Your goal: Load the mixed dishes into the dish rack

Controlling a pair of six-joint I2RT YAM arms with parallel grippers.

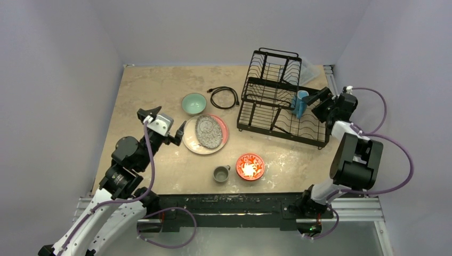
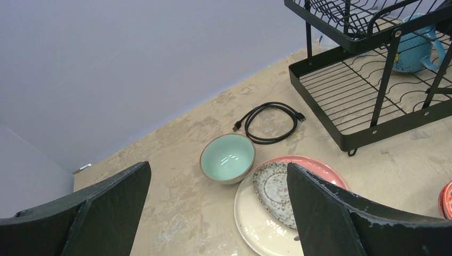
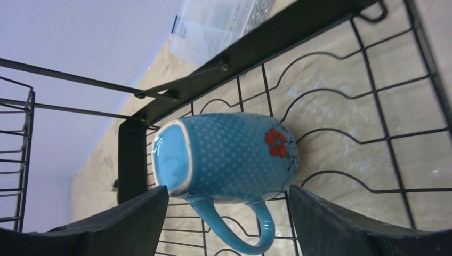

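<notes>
**Stray cable and clutter on the mottled bench**

A thin black cable (image 1: 224,97) lies loosely coiled in a flat ring on the beige, mottled bench (image 1: 154,85), toward the far middle, its two plug ends lying at opposite sides of the ring. At the bench's far right corner sits a clear, crinkled plastic item (image 1: 312,69), its shape hard to make out. Plain pale lavender walls (image 1: 213,26) enclose three sides. A silver metal rail frame (image 1: 384,205) runs along the near edge.

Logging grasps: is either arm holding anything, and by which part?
Nothing is held. The left gripper is open and empty; the right gripper has its fingers apart, not gripping the blue polka-dot cup resting in the black wire dish rack.
</notes>
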